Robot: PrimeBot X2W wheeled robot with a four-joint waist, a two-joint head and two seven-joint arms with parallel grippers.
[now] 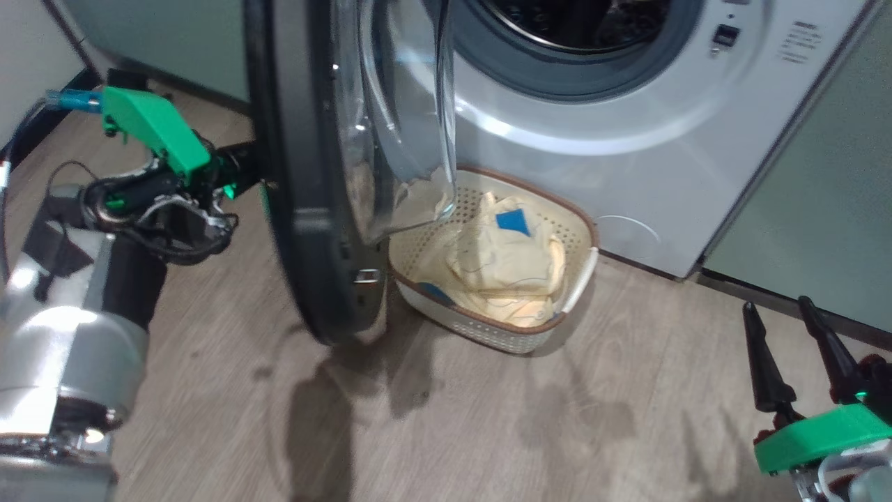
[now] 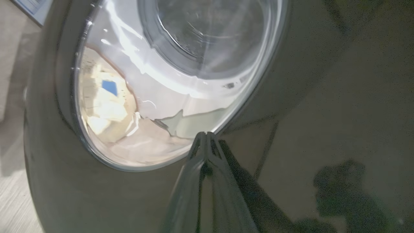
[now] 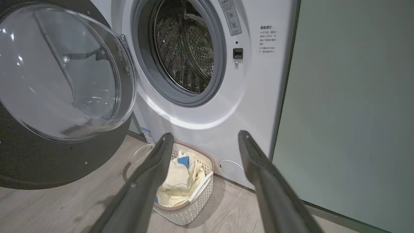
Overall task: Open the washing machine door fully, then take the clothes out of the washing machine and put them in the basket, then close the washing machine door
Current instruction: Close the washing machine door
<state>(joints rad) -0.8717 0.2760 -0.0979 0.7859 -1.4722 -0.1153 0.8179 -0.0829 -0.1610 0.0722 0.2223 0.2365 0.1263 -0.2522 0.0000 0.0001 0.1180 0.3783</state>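
The clothes (image 1: 509, 258) lie in the basket (image 1: 488, 333) below the washing machine (image 1: 627, 139). The left gripper (image 2: 205, 137), fingers together and empty, rests against the half-open washing machine door (image 1: 306, 174), likely to push it shut. The right gripper (image 1: 777, 307) hangs spread, empty, clear of the swing.

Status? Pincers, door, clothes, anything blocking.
Left pincer shut, tips at washing machine door outer face. Right pincer open, empty. Clothes in basket; door half open. Basket close under door swing.
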